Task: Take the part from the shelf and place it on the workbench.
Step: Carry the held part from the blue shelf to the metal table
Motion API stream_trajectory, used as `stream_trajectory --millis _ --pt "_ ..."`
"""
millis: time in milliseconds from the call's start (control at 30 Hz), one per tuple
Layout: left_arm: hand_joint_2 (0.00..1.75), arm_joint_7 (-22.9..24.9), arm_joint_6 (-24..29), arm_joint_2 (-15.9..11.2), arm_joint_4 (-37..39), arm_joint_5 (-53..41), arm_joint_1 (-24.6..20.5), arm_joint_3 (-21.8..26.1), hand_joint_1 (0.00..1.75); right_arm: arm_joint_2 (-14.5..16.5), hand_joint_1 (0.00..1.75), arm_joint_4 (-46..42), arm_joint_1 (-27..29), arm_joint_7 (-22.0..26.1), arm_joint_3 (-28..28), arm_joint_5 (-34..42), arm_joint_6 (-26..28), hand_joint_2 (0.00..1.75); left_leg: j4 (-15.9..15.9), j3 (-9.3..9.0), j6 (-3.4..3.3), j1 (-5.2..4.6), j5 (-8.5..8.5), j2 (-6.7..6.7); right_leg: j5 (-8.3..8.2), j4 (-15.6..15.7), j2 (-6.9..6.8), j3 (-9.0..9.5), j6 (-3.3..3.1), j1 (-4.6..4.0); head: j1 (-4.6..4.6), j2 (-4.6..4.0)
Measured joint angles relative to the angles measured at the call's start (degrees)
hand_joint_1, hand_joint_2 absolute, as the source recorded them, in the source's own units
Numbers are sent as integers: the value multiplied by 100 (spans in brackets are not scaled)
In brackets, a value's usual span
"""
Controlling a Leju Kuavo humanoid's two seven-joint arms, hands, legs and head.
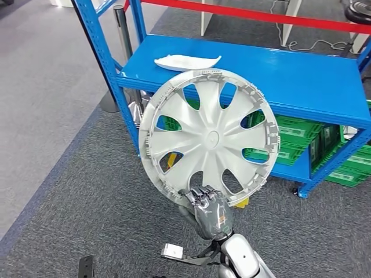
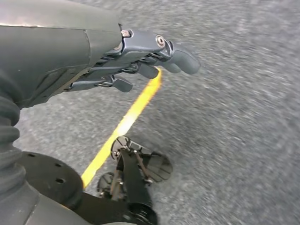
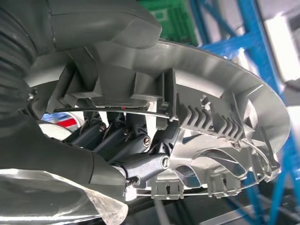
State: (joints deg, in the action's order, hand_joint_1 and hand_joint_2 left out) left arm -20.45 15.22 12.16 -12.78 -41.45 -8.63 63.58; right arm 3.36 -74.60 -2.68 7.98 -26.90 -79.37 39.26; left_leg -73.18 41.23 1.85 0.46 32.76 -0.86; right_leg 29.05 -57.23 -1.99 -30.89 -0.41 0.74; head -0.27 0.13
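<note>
A silver wheel cover (image 1: 209, 138) with spoke cut-outs stands on edge in the air in front of the blue shelf (image 1: 280, 75). My right hand (image 1: 209, 209) grips its lower rim from below. In the right wrist view the fingers (image 3: 120, 140) curl over the ribbed inner rim of the wheel cover (image 3: 226, 117). My left hand (image 2: 148, 58) hangs over the grey carpet with its fingers stretched out and nothing in them.
A flat white part (image 1: 186, 61) lies on the shelf's top board. Green crates (image 1: 297, 136) fill the lower level. A yellow floor line (image 2: 123, 124) runs under my left hand. Grey carpet (image 1: 79, 191) spreads to the left, and a red bar (image 1: 262, 16) crosses behind the shelf.
</note>
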Motion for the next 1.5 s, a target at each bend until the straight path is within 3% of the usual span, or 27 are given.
stream_trajectory --millis 33,67,100,167,233,300,367,433,500,533,600,667,733,800,867,933,1000,1033,1067,1100,1167,1233,1300,1333,1400,1433,1500 --pt "175 25 11 10 1 -1 35 -3 0 -37 175 -21 27 -14 -3 -23 0 175 13 -20 10 15 -73 14 6 -4 -71 0 2 -1 -1 0" --pt "175 41 19 16 1 -1 66 -4 0 -65 175 -43 43 -29 -7 -38 0 175 236 -139 12 24 -233 38 14 -8 -137 4 8 -1 -1 0" --pt "175 51 23 20 1 -2 85 -5 0 -87 175 -70 52 -44 -9 -44 0 175 607 -324 3 25 -433 117 24 -11 -198 10 20 -2 -1 0" --pt "175 55 27 34 1 -1 86 -8 0 -124 175 -128 60 -62 -11 -46 0 175 1261 -634 -42 -29 -656 356 48 -27 -317 10 63 -35 1 0" --pt "175 58 29 48 1 0 82 -10 0 -151 175 -159 63 -61 -22 -57 1 175 1471 -698 -110 -84 -656 449 62 -34 -430 4 112 -68 8 0" --pt "175 64 29 56 1 1 108 -10 0 -162 175 -179 65 -69 -39 -76 1 175 1504 -677 -194 -79 -675 332 95 -42 -495 3 167 -56 13 0" --pt "175 68 22 64 1 1 112 -10 0 -172 175 -215 64 -87 -47 -101 3 175 1538 -675 -285 -63 -711 209 283 -288 -259 -114 210 -31 34 0" --pt "175 69 8 78 1 1 74 -11 0 -204 175 -237 66 -81 -49 -110 4 175 1547 -662 -347 -62 -735 75 630 -986 76 -456 218 -19 69 0" --pt "175 69 -21 94 1 -9 30 -14 0 -240 175 -240 67 -42 -57 -77 4 175 1540 -651 -371 -78 -745 -80 816 -1624 179 -787 215 -21 81 0" --pt "175 68 -39 101 1 -21 12 -19 0 -250 175 -240 62 -22 -67 -48 4 175 1532 -650 -373 -82 -748 -160 750 -1667 192 -826 212 -20 81 0" --pt "175 67 -68 113 1 -46 -23 -34 0 -253 175 -240 33 3 -86 2 4 175 1502 -649 -367 -80 -748 -323 363 -1138 279 -595 199 -5 81 0" --pt "175 57 -89 125 1 -60 -65 -49 0 -257 175 -243 -11 15 -98 19 5 175 1448 -614 -336 -83 -746 -470 95 -454 580 -259 191 39 76 0" --pt "175 29 -118 134 1 -67 -105 -58 0 -268 175 -248 -52 38 -122 20 8 175 1417 -544 -268 -72 -774 -599 76 -210 756 -135 174 53 70 0" --pt "175 0 -147 134 1 -27 -131 -60 0 -279 175 -250 -113 55 -169 31 10 175 1416 -488 -192 -46 -812 -689 45 -178 637 -129 120 42 71 0" --pt "175 -31 -196 133 1 56 -165 -51 0 -282 175 -257 -183 52 -207 49 11 175 1242 -401 -135 -58 -697 -469 15 -145 474 -109 63 48 49 0" --pt "175 -49 -249 135 1 93 -215 -41 0 -294 175 -296 -187 49 -214 54 11 175 635 -147 -86 -60 -353 -121 17 -132 276 -93 28 37 25 0" --pt "175 -11 -232 140 1 78 -231 -38 0 -316 175 -361 -132 66 -211 36 11 175 -35 131 -51 -29 -73 -4 33 -133 74 -89 10 23 20 0" --pt "175 22 -204 142 1 70 -218 -36 0 -324 175 -387 -101 77 -211 19 11 175 -146 164 -44 -16 -72 9 42 -133 -14 -86 7 21 20 0" --pt "175 53 -175 144 1 69 -198 -33 0 -330 175 -406 -77 85 -211 1 11 175 -33 91 -45 -9 -179 22 53 -134 -93 -79 9 19 18 0" --pt "175 74 -155 144 1 69 -175 -31 0 -334 175 -420 -58 90 -211 -13 11 175 275 -73 -56 -8 -360 63 67 -134 -167 -65 15 18 19 0" --pt "175 86 -127 146 1 73 -144 -26 0 -336 175 -439 -44 108 -212 -8 11 175 1018 -446 -103 -60 -651 315 98 -138 -298 -41 45 -2 17 0" --pt "175 79 -97 150 1 124 -127 -13 0 -338 175 -428 -73 173 -228 58 11 175 1374 -594 -161 -125 -699 492 120 -140 -419 -39 86 -35 22 0" --pt "175 52 -80 146 1 210 -78 38 0 -326 175 -341 -194 263 -301 152 9 175 1430 -586 -224 -136 -697 399 141 -132 -528 -44 132 -45 23 0" --pt "175 38 -80 142 1 248 -39 68 0 -311 175 -264 -287 300 -351 193 7 175 1456 -593 -257 -125 -711 336 180 -158 -472 -58 158 -35 26 0" --pt "175 26 -96 132 1 297 16 117 0 -269 175 -86 -474 351 -456 261 5 175 1504 -614 -332 -91 -745 213 391 -482 -178 -214 192 -13 42 0" --pt "175 17 -138 128 1 322 33 135 0 -255 175 9 -541 368 -502 290 5 175 1507 -614 -355 -86 -751 146 545 -814 5 -371 196 -5 50 0" --pt "175 -15 -269 118 1 355 61 184 0 -241 175 175 -606 384 -585 326 7 175 1503 -614 -382 -83 -755 -22 775 -1535 155 -754 204 -5 53 0"
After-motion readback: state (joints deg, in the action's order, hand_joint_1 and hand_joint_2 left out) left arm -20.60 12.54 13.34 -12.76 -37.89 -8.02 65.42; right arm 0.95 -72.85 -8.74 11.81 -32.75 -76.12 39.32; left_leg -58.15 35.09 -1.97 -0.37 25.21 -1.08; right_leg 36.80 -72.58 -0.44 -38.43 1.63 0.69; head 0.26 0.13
